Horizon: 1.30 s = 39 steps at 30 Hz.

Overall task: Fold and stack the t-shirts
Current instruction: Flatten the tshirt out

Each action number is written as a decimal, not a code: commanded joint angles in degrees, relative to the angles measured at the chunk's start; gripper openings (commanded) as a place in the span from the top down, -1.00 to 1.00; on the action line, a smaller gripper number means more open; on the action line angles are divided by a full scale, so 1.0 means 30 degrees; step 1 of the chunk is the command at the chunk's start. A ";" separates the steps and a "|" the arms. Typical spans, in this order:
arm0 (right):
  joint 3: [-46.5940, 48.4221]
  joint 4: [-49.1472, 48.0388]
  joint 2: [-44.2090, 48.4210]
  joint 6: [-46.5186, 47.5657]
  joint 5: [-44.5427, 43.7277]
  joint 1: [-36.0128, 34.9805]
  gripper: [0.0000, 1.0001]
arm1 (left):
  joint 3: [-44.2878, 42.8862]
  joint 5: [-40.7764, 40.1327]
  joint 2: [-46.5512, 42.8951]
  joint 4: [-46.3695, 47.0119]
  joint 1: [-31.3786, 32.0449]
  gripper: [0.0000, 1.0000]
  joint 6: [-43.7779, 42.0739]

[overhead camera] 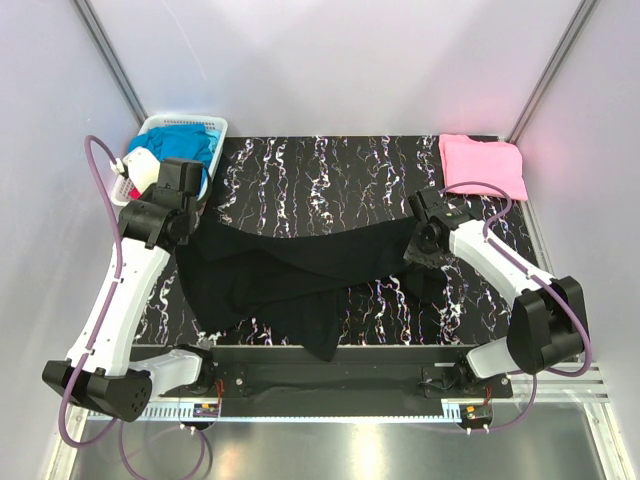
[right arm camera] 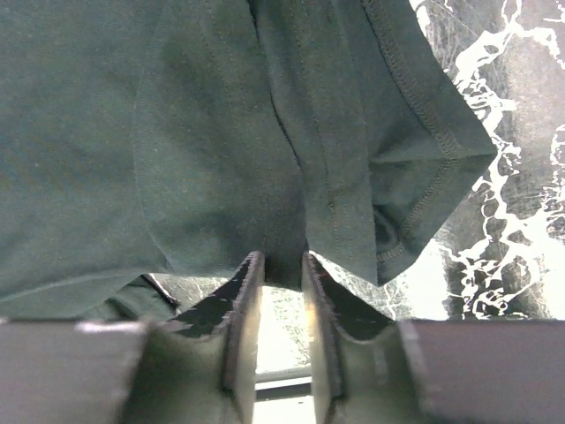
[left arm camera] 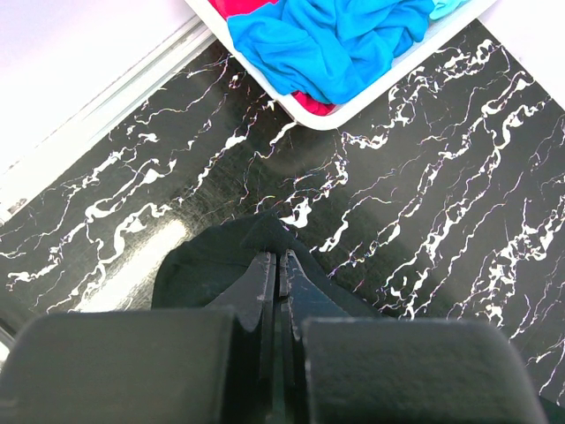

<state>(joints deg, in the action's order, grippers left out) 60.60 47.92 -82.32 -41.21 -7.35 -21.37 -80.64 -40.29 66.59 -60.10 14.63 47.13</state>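
Left claw [left arm camera: 281,256]: your jaws are fully together, pinching an edge of the black t-shirt [overhead camera: 290,270].
Right claw [right arm camera: 280,258]: jaws partly closed with a gap between them, and a thick fold of the same shirt caught at the tips.
Shirt position: mid counter [overhead camera: 330,170], strung between your two claws, with one flap trailing toward the near edge.
Long axis: left to right, claw to claw, so neither arm is nearer.
Pointing: a hemmed sleeve lies by your right claw; you cannot tell where the collar is.
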 commanded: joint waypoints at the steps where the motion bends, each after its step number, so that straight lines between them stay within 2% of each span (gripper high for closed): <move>1: -0.0043 -0.0359 0.0020 -0.0033 0.0341 -0.0173 0.42 | -0.0893 -0.0104 -0.0252 0.0549 -0.0014 1.00 -0.0155; 2: -0.0043 -0.0359 -0.0009 -0.0032 0.0429 -0.0144 0.59 | -0.0893 -0.0075 -0.0281 0.0549 -0.0014 1.00 -0.0155; 4: -0.0043 -0.0359 0.0020 -0.0032 0.0547 -0.0144 0.80 | -0.0893 -0.0075 -0.0252 0.0520 -0.0014 1.00 -0.0184; 5: -0.0014 -0.0388 0.0049 0.0026 0.0605 -0.0173 1.00 | -0.0893 -0.0075 -0.0252 0.0520 -0.0014 1.00 -0.0242; 11: 0.0452 -0.0271 0.0838 0.0288 0.0315 -0.0202 1.00 | -0.0951 0.0013 -0.0282 0.0520 -0.0014 1.00 -0.0447; 15: 0.1770 0.1074 0.1978 0.0815 -0.0565 -0.0173 1.00 | -0.1273 0.0714 -0.0661 0.0520 -0.0014 1.00 -0.0944; 24: 0.5725 0.3829 0.4440 0.2749 -0.2001 -0.0173 1.00 | -0.2269 0.4345 -0.1920 -0.0563 -0.0014 1.00 -0.3229; 30: 0.7747 0.4679 0.6022 0.4478 -0.2821 -0.0173 1.00 | -0.2913 0.7246 -0.4000 -0.0769 -0.0014 1.00 -0.4665; 39: 0.9565 0.5589 0.8539 0.5796 -0.3262 -0.0173 1.00 | -0.6310 0.9621 -0.6606 -0.1647 -0.0014 1.00 -0.6364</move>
<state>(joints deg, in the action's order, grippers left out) 86.24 63.44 -60.58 -26.92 -15.42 -21.45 -95.33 -15.88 49.52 -65.56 14.63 31.97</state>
